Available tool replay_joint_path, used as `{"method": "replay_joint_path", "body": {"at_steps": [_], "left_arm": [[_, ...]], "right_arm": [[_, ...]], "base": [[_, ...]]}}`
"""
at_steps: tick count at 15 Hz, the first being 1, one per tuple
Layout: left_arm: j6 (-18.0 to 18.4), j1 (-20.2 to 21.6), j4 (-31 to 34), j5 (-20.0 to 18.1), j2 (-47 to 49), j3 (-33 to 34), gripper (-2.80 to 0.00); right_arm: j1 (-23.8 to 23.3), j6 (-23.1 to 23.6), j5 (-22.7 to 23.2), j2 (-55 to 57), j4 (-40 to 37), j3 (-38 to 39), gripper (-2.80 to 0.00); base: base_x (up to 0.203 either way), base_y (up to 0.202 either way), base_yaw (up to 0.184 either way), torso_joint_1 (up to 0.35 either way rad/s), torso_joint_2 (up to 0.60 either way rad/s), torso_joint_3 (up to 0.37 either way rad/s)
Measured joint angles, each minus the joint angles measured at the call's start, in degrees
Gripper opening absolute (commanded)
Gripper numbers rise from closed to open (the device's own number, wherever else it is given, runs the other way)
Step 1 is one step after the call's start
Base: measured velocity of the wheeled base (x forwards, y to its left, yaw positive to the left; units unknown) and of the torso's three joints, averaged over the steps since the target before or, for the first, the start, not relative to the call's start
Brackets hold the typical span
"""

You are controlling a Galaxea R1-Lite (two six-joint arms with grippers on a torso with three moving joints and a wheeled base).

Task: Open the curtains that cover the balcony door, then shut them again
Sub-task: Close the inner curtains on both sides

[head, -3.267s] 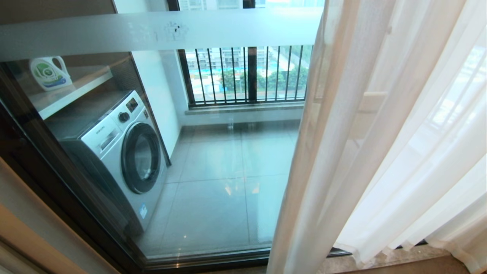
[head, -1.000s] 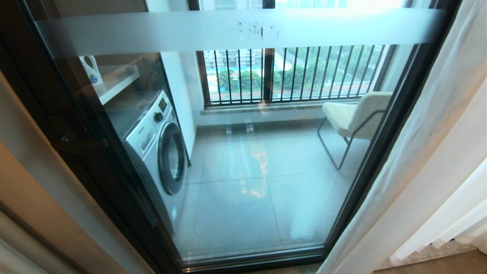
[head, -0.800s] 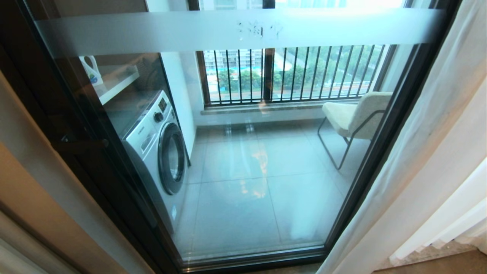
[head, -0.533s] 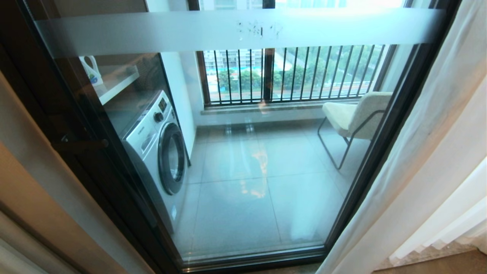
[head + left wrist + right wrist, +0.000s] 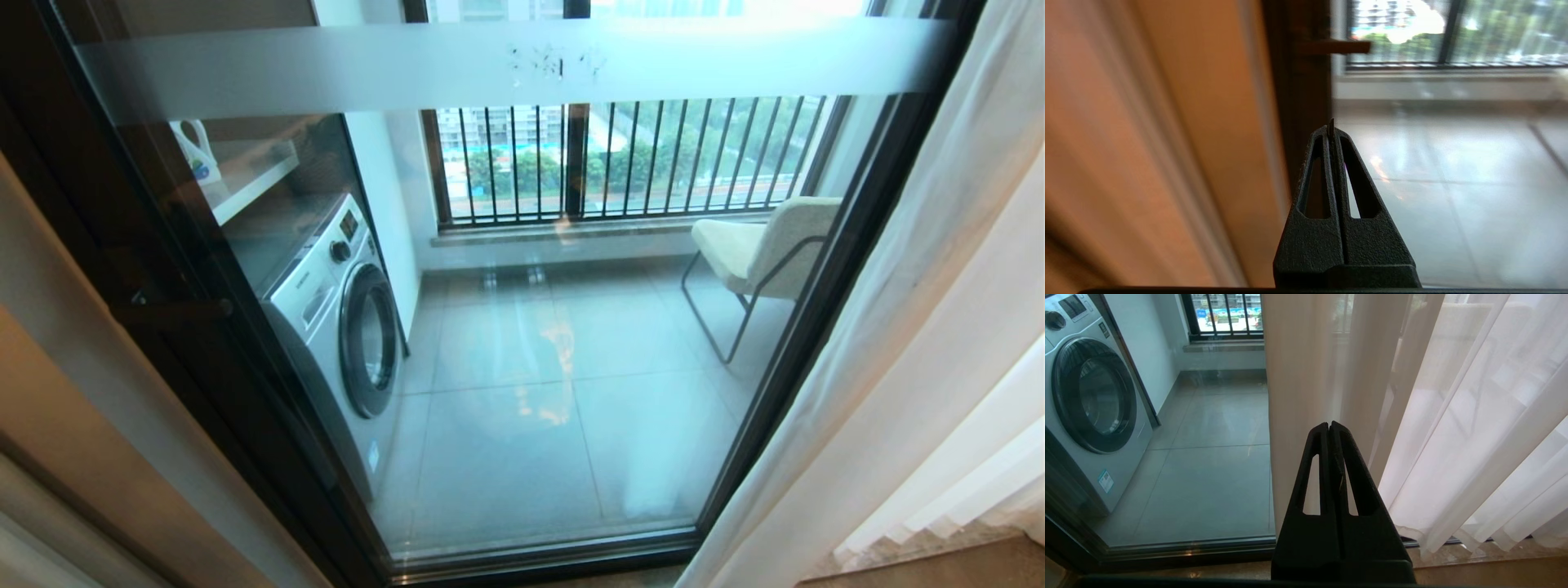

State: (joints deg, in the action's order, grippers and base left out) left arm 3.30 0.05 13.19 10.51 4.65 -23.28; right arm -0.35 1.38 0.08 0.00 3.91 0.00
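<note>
The balcony door (image 5: 522,245) fills the head view: glass in a dark frame, with a frosted band (image 5: 326,69) across the top. The sheer white curtains (image 5: 922,327) hang bunched at the right, their edge along the door's right frame. Neither gripper shows in the head view. In the right wrist view my right gripper (image 5: 1329,424) is shut and empty, low in front of the curtains' (image 5: 1306,367) nearest fold, short of the fabric. My left gripper (image 5: 1331,124) is shut and empty, pointing at the door's dark left frame (image 5: 1302,106).
A thick beige drape (image 5: 73,425) hangs at the left, close beside the left gripper. Behind the glass stand a washing machine (image 5: 343,327), a pale chair (image 5: 767,245) and a barred railing window (image 5: 620,159). A door handle (image 5: 1337,47) sticks out from the left frame.
Since the oldest frame the whole head view has shifted, and the chair behind the glass now shows past the curtains' edge. Over the last second the head view looks the same.
</note>
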Motion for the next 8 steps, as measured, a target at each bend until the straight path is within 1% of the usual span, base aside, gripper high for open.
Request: {"method": "replay_joint_path", "body": {"at_steps": [2,6,8], "left_arm": [[0.7,0.3,0.1,8.1,3.2,-4.1,-2.80],[0.8,0.6,0.0,23.3,11.7,-11.0,-2.80],[0.8,0.6,-1.1,29.6,16.8,-14.0,-2.80]], "right_arm": [[0.0,0.0,0.0,0.0,0.0,0.0,-2.80],[0.0,0.0,0.0,0.0,0.0,0.0,-2.80],[0.0,0.0,0.0,0.0,0.0,0.0,-2.80]], "base": [[0.000,0.000,0.000,0.000,0.00,0.000],[0.000,0.000,0.000,0.000,0.00,0.000],[0.000,0.000,0.000,0.000,0.00,0.000]]}}
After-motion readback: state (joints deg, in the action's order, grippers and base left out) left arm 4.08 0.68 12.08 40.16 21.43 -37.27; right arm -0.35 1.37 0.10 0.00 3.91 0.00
